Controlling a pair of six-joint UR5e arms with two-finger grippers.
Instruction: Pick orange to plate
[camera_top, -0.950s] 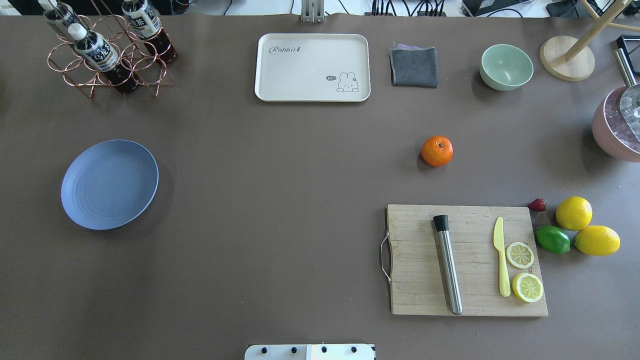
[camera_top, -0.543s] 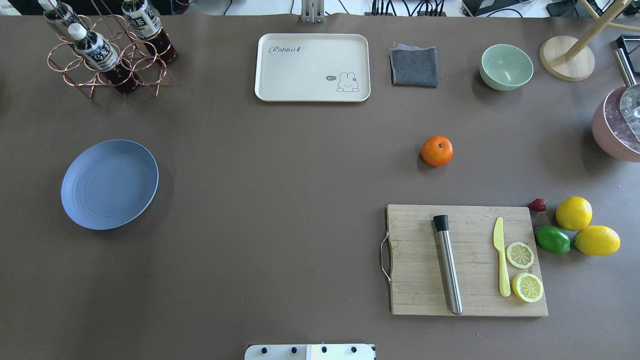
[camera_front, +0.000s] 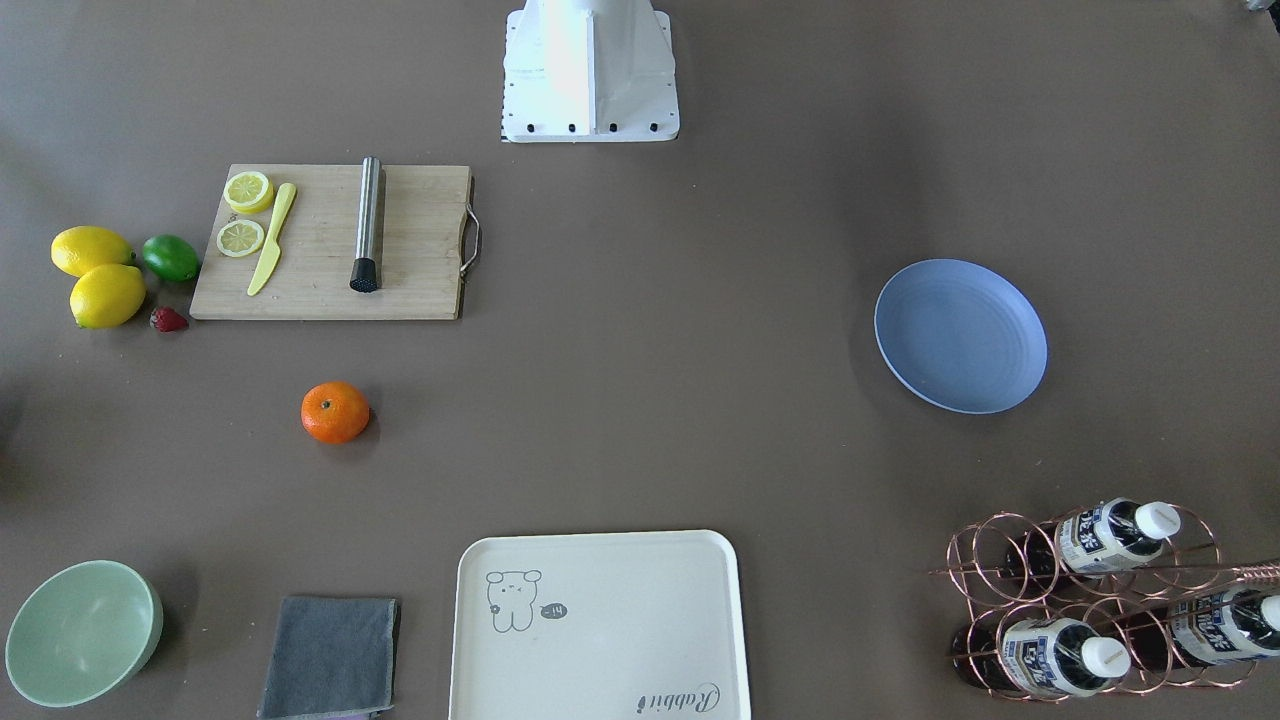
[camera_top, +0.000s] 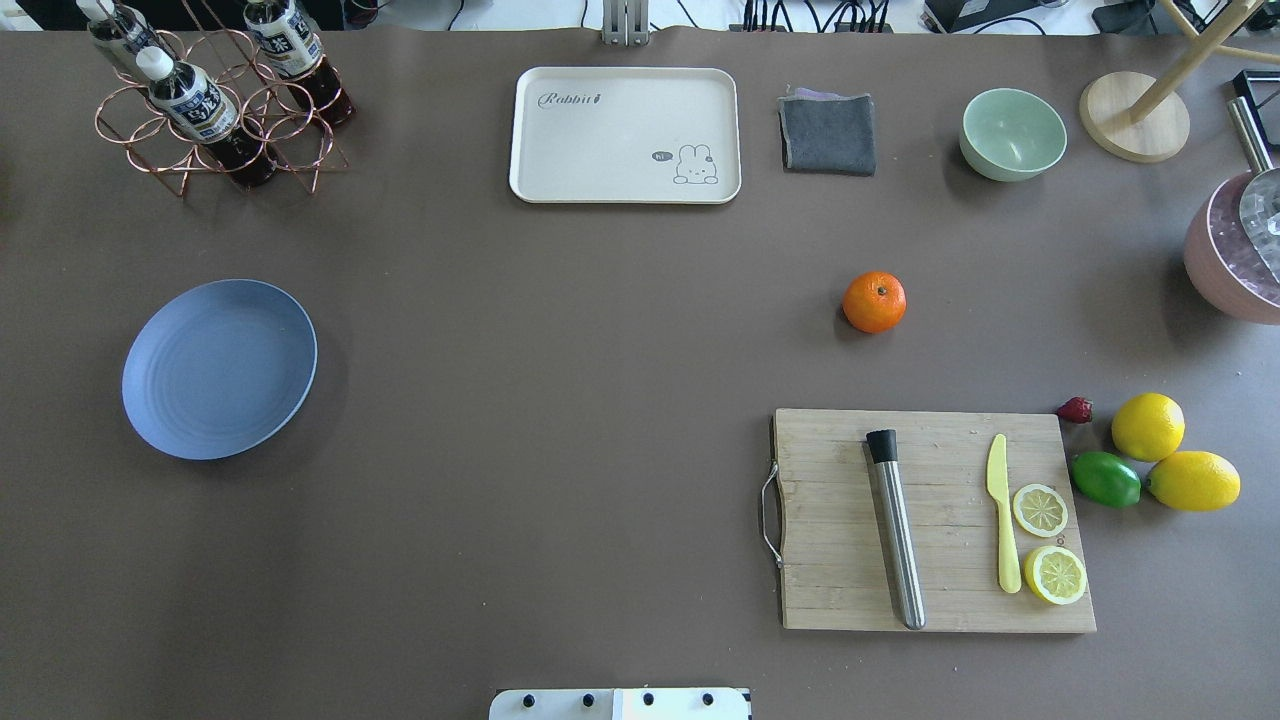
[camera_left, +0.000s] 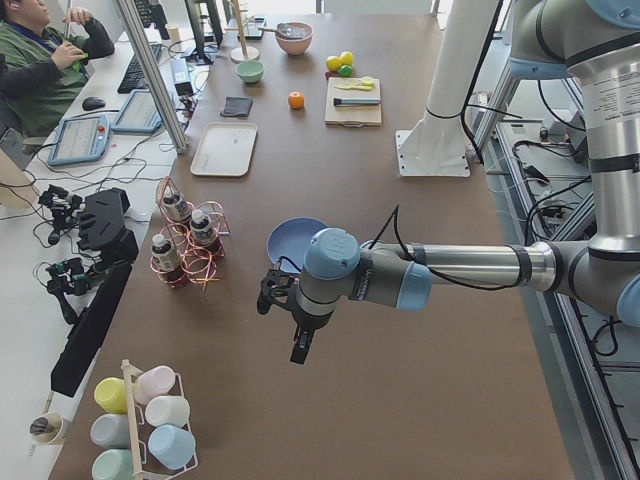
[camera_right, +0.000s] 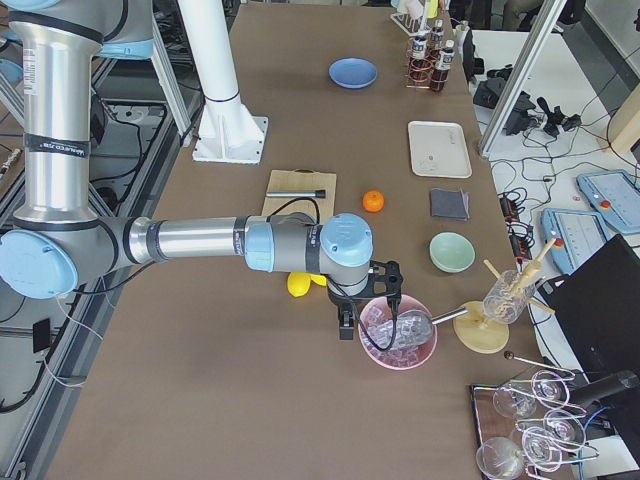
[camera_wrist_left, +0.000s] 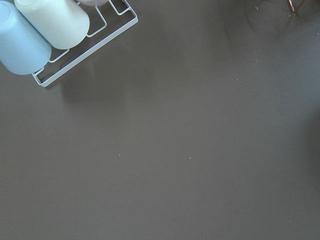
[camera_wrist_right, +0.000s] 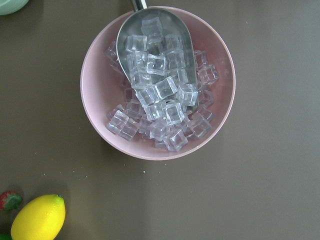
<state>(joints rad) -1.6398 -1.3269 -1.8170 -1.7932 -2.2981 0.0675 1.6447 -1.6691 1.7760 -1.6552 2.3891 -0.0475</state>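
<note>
The orange (camera_top: 874, 302) sits alone on the brown table, right of centre and just beyond the cutting board; it also shows in the front-facing view as the orange (camera_front: 335, 412). The periwinkle-blue plate (camera_top: 219, 369) lies bare at the left side, far from the fruit. Neither gripper appears in the overhead or front-facing views. In the side views the left gripper (camera_left: 298, 348) hangs over bare table past the plate (camera_left: 295, 240), and the right gripper (camera_right: 345, 326) hovers by the pink ice bowl (camera_right: 398, 334). Both are open.
A wooden cutting board (camera_top: 835, 570) carries a steel muddler, a yellow knife and lemon slices. Two lemons (camera_top: 1147, 426), a lime (camera_top: 1105, 479) and a strawberry lie to its right. The cream tray (camera_top: 625, 135), grey cloth, green bowl (camera_top: 1012, 133) and bottle rack (camera_top: 215, 110) line the far edge.
</note>
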